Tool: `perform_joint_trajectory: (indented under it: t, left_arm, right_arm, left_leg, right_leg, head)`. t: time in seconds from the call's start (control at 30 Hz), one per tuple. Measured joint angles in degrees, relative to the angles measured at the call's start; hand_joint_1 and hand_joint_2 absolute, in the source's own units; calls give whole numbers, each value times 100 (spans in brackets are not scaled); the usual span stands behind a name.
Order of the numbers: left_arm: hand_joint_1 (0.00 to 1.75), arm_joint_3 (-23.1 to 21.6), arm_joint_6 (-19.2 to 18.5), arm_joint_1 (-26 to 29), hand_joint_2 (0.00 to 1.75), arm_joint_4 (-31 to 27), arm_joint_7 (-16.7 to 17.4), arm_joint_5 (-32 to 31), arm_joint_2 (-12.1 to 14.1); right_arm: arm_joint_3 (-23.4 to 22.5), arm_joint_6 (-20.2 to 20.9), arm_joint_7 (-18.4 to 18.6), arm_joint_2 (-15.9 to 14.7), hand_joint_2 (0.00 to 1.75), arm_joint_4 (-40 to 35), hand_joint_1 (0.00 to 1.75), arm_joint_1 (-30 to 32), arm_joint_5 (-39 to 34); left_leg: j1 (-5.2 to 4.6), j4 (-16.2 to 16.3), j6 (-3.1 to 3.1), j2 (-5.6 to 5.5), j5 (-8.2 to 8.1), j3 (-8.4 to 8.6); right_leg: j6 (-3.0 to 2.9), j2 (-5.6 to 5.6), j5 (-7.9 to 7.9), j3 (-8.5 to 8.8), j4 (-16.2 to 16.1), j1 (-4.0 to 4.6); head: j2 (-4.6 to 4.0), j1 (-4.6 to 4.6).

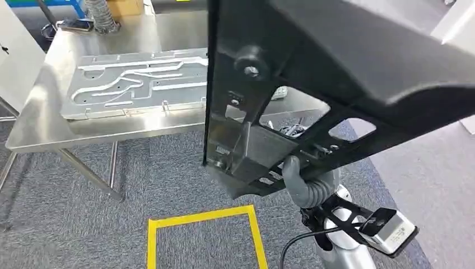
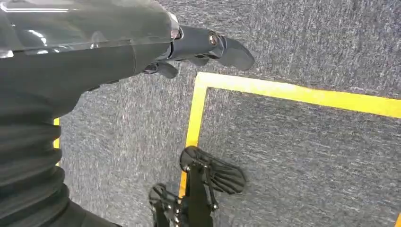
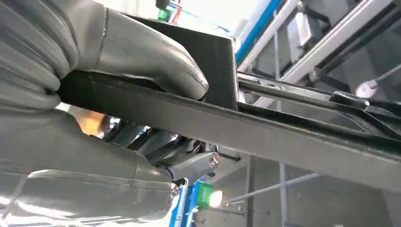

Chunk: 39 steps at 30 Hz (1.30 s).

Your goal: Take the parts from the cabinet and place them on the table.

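A large black plastic part (image 1: 313,84) with cut-outs and ribs hangs in front of me, tilted, covering the right half of the head view. My right hand (image 1: 305,182) grips its lower edge from below. In the right wrist view its thumb (image 3: 156,61) presses on the black part's bar (image 3: 265,132), with the darker fingers (image 3: 189,156) curled under it. My left hand (image 2: 189,45) hangs over the carpet with nothing in it, fingers held out. The steel table (image 1: 39,126) stands ahead on the left, with a grey metal plate (image 1: 134,84) lying on it.
Yellow tape (image 1: 204,219) marks a square on the grey carpet in front of the table. The table's legs (image 1: 84,171) slant down to the floor. A small heap of wires (image 1: 291,130) shows through a cut-out of the part. Cabinets and blue frames stand around.
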Motion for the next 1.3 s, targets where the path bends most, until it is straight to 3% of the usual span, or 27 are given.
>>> perform_joint_trajectory:
  t: [0.03, 0.07, 0.13, 0.17, 0.2, 0.27, 0.3, 0.33, 0.43, 0.47, 0.5, 0.53, 0.6, 0.63, 0.67, 0.73, 0.83, 0.87, 0.93, 0.97, 1.0, 1.03, 1.1, 1.13, 1.17, 1.2, 1.3]
  left_arm:
    - [0, 2, 5, -3, 175, 0, 0, 2, -4]
    - [0, 6, 11, -5, 175, 0, 0, 9, -9]
    - [0, 26, 13, 9, 175, 7, -2, 28, -66]
    - [0, 35, 15, -14, 175, 9, -4, 37, -68]
    - [0, 42, 15, -24, 175, 9, -2, 44, -68]
    - [0, 48, 13, -21, 175, 9, -9, 44, -79]
    - [0, 48, 11, -31, 175, 9, -9, 44, -70]
    - [0, 48, 7, -42, 175, 9, -11, 44, -81]
    - [0, 48, 0, -58, 175, 9, -22, 44, -87]
    - [0, 48, 0, -46, 175, 9, -22, 44, -83]
    - [0, 50, 0, -36, 175, 9, -22, 46, -83]
    - [0, 52, 0, -32, 175, 9, -22, 46, -83]
    - [0, 52, 0, -38, 175, 9, -22, 50, -83]
    - [0, 52, 0, -36, 175, 9, -24, 52, -83]
    - [0, 52, -2, -53, 175, 9, -26, 59, -83]
    - [0, 55, 0, -44, 175, 9, -35, 68, -83]
    - [0, 59, -2, -41, 175, 9, -37, 66, -83]
    - [0, 59, -6, -49, 175, 9, -37, 63, -83]
    - [0, 59, -6, -50, 175, 9, -37, 59, -81]
    - [0, 59, -6, -46, 175, 9, -37, 59, -81]
    - [0, 59, -6, -44, 175, 9, -37, 57, -81]
    - [0, 59, -6, -43, 175, 9, -37, 57, -81]
    - [0, 59, -6, -45, 175, 9, -42, 57, -85]
    - [0, 59, -6, -46, 175, 9, -46, 57, -87]
    - [0, 59, -6, -47, 175, 11, -52, 50, -109]
    - [0, 59, -6, -48, 175, 9, -59, 44, -103]
    - [0, 59, -6, -50, 175, 9, -81, 37, -105]
  right_arm:
    - [-5, 0, 0, 0, 175, 2, 175, 0, -2]
    - [-9, 9, 0, 0, 175, 7, 175, -2, -2]
    - [-15, 35, -2, -2, 175, 18, 175, -8, 7]
    - [-22, 41, -13, -2, 175, 35, 175, -11, 11]
    - [-24, 55, -18, -2, 175, 42, 175, -15, 20]
    - [-31, 63, -31, -2, 175, 50, 175, -26, 24]
    - [-31, 70, -42, 0, 175, 55, 175, -32, 24]
    - [-31, 77, -48, 0, 175, 57, 175, -44, 24]
    - [-31, 66, -59, 2, 175, 72, 175, -51, 24]
    - [-31, 55, -59, 2, 175, 81, 175, -46, 28]
    - [-31, 33, -61, 2, 175, 92, 175, -39, 42]
    - [-31, 15, -61, 2, 175, 101, 175, -36, 70]
    - [-31, -7, -63, 2, 175, 105, 175, -38, 94]
    - [-31, -9, -63, 4, 175, 105, 175, -40, 96]
    - [-31, -9, -70, 7, 175, 107, 175, -49, 98]
    - [-29, -4, -70, 22, 175, 109, 175, -56, 116]
    - [-29, -9, -61, 22, 175, 107, 175, -74, 114]
    - [-29, -9, -61, 22, 175, 105, 175, -85, 116]
    - [-33, -9, -61, 22, 175, 107, 175, -68, 118]
    - [-37, -9, -61, 20, 175, 111, 175, -53, 120]
    - [-42, -9, -61, 20, 175, 112, 175, -40, 127]
    - [-48, -9, -61, 20, 175, 112, 175, -38, 129]
    - [-57, -20, -88, 20, 175, 109, 175, -44, 138]
    - [-57, -26, -98, 20, 175, 109, 175, -49, 151]
    - [-61, -35, -112, 20, 175, 109, 175, -60, 175]
    - [-63, -44, -120, 20, 175, 105, 175, -67, 190]
    - [-96, -114, -151, 17, 175, 98, 175, -54, 201]
  left_leg:
    - [-4, 0, -4, -17, -61, 85]
    - [-12, -1, -10, -26, -118, 173]
    - [-16, -20, -26, -36, -225, 243]
    - [-27, -20, -72, -66, -251, 276]
    - [-22, -46, -121, -67, -281, 271]
    - [-41, -60, -182, -60, -239, 363]
    - [-35, -54, -213, -48, -323, 357]
    - [-35, 80, -243, 41, -388, 340]
    - [9, 1312, -314, 100, -906, -366]
    - [20, 1613, -334, 108, -968, -580]
    - [30, 1628, -350, 115, -876, -656]
    - [42, 1373, -357, 121, -640, -594]
    - [75, 347, -373, 134, 45, -205]
    - [82, 25, -384, 140, 145, -67]
    - [43, -66, -345, 147, -51, -102]
    - [26, -7, -231, 135, 67, -94]
    - [54, -52, -145, 126, 101, -69]
    - [54, -52, -108, 127, 88, -67]
    - [40, -51, -73, 128, 69, -67]
    - [30, -50, -66, 128, 64, -64]
    - [22, -50, -60, 124, 50, -54]
    - [13, -50, -57, 115, 39, -37]
    - [-7, -51, -64, 96, 3, 30]
    - [-19, -53, -72, 92, -11, 56]
    - [-43, -51, -97, 94, -40, 62]
    - [-28, -56, -132, 95, -52, 55]
    - [-38, -114, -226, 117, -82, 125]
  right_leg:
    - [-16, -1, 194, 25, -287, 2]
    - [-48, 0, 542, 109, -693, 14]
    - [-194, 14, 1527, 224, -1532, 70]
    - [-212, 33, 1372, 201, -1546, 98]
    - [-234, 44, 1476, 216, -1554, 102]
    - [-284, 39, 1453, 288, -1647, 101]
    - [-302, 29, 1468, 386, -1710, 38]
    - [-322, 18, 1454, 462, -1756, 39]
    - [-363, -25, 1375, 534, -1757, 35]
    - [-357, -25, 1350, 553, -1751, 30]
    - [-348, -23, 1321, 580, -1743, 22]
    - [-330, -22, 1281, 622, -1728, 11]
    - [-280, -25, 1191, 725, -1695, -12]
    - [-245, -35, 1151, 745, -1683, -13]
    - [-213, -26, 1139, 739, -1649, 2]
    - [-156, -33, 1113, 717, -1657, 14]
    - [-61, -35, 1008, 700, -1560, -17]
    - [-37, -34, 813, 543, -1242, -11]
    - [-2, -34, 390, 29, -255, -25]
    - [1, -35, 312, -173, 96, -26]
    - [-8, -34, 360, -269, 209, -25]
    - [-27, -34, 540, -221, 36, -24]
    - [-118, -33, 1119, 220, -946, 9]
    - [-169, -33, 1293, 396, -1323, 34]
    - [-224, -45, 1223, 531, -1591, 70]
    - [-209, -60, 1237, 528, -1631, 74]
    - [-266, -34, 1239, 577, -1722, 57]
  head:
    - [0, 0]
    - [-2, 0]
    - [0, 0]
    - [0, 2]
    - [0, 2]
    - [0, 7]
    - [0, 7]
    - [0, 7]
    - [0, 7]
    - [0, 7]
    - [0, 7]
    - [0, 4]
    - [-2, 7]
    - [0, 7]
    - [0, 7]
    - [0, 7]
    - [0, 7]
    - [0, 7]
    - [0, 7]
    - [0, 7]
    - [0, 7]
    - [0, 7]
    - [0, 7]
    - [0, 7]
    - [0, 7]
    - [-2, 7]
    - [0, 7]
